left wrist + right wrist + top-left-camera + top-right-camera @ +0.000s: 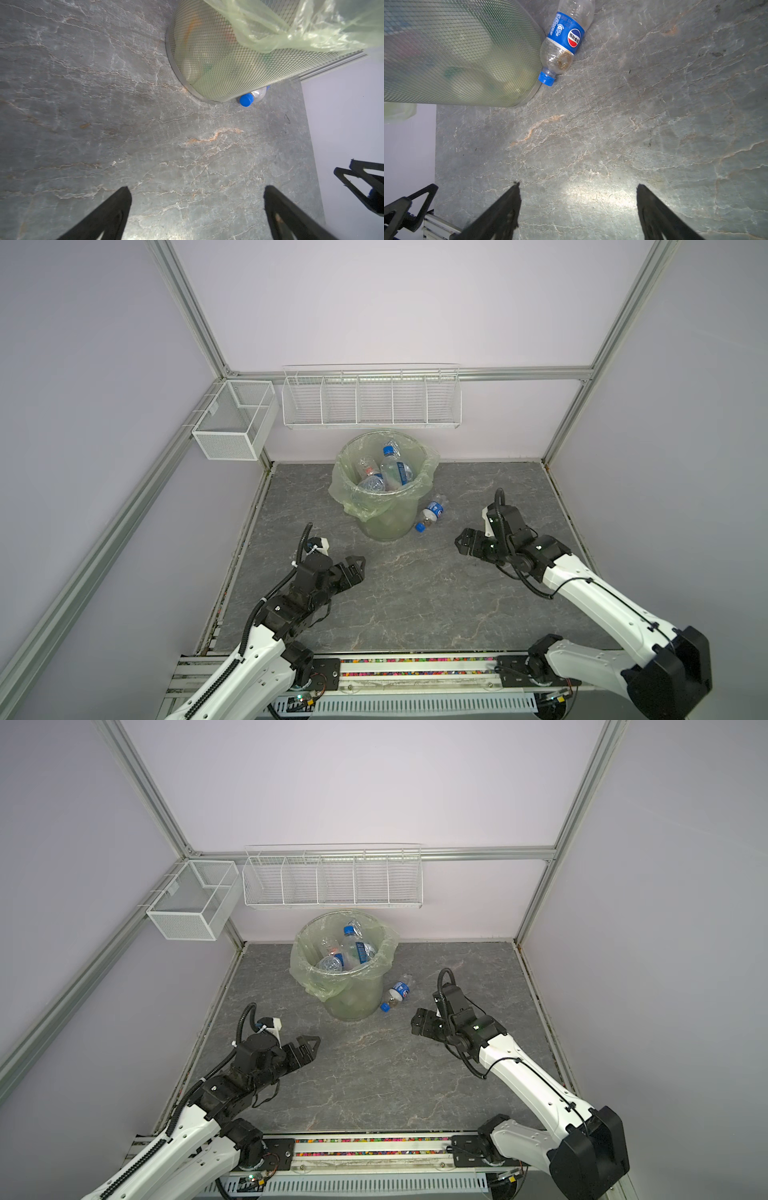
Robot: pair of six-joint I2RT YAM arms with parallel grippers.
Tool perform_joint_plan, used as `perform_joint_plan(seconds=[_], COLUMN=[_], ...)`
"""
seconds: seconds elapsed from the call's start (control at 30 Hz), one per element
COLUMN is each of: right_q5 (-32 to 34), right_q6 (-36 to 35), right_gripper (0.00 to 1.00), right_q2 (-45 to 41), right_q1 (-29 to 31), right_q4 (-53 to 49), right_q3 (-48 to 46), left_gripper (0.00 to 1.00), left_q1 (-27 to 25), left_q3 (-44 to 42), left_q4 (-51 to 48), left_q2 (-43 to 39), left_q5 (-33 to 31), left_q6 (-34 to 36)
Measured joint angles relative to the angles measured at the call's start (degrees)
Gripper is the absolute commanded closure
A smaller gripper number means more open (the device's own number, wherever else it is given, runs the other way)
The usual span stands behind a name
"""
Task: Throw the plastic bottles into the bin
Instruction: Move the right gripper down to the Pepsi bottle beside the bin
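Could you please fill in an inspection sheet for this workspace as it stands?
Surface: grey veined tabletop, no spills seen.
Job's things: bin upright, several bottles inside; one blue-label bottle lies on its side against the bin's base, cap on.
Clutter: nothing seen.
Grippers: left gripper and right gripper both open and holding nothing, short of the bin.
Cables: left wrist cable and right wrist cable loop clear of the bottles.
Surroundings: white mesh basket and wire rack hang on the frame behind.
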Motion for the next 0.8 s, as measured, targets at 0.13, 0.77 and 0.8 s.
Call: perform_joint_plan(seconds=[0.13,0.77,0.8], right_q5=[-0.39,3.19,3.34], right_q6=[2.36,9.9,10.16], right_gripper=[0.12,0.12,0.12], right_q2=[0.83,17.88,18.82], right_q1=[-0.13,-0.28,-0.31], right_q4=[0.35,0.76,0.81], right_q3=[0.04,10.69,11.5], left_gripper=[0.01,0.01,0.01], left_q1=[0.02,0.09,0.22], left_q3=[-0.13,-0.37,-0.37], left_q4=[0.11,0.35,0.35], left_q2=[-0.39,1.57,1.57], left_q5=[-1.05,-7.28,-7.41], left_q6=[0.0,1.81,2.05])
